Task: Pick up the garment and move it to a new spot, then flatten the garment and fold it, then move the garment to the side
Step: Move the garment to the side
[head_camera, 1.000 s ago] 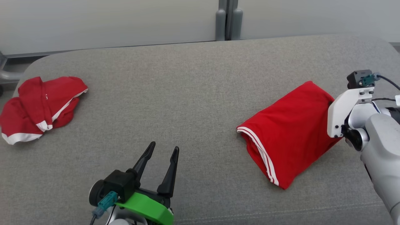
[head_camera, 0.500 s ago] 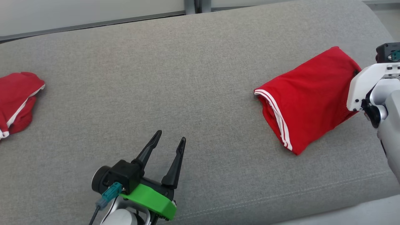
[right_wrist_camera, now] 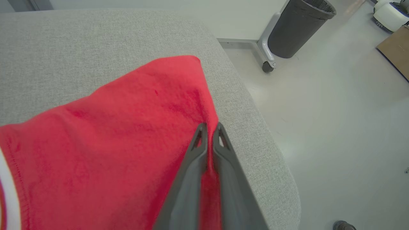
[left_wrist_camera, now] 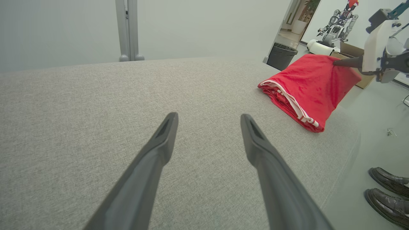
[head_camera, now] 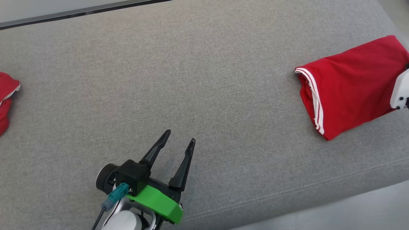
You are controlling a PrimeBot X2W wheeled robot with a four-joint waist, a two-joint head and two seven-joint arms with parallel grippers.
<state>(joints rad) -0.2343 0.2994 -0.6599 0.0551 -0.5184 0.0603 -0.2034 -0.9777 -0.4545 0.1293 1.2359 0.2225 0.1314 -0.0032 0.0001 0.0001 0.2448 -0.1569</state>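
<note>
In the right wrist view, the right gripper (right_wrist_camera: 209, 129) is seen at the lower centre of the frame. Its two dark fingers are pressed together on a pinch of the folded red cloth garment with white-striped hem (right_wrist_camera: 111, 127), at the cloth's right edge. In the head view that garment is found at the right edge of the frame, lying on the grey woven fabric cushion (head_camera: 204, 80). The left gripper (head_camera: 180, 135) is held at the lower centre of the head view, fingers spread wide over the cushion. A second, crumpled red garment (head_camera: 4, 95) is cut off by the left edge. A dark round waste bin (right_wrist_camera: 297, 28) is seen on the floor at the upper right of the right wrist view.
</note>
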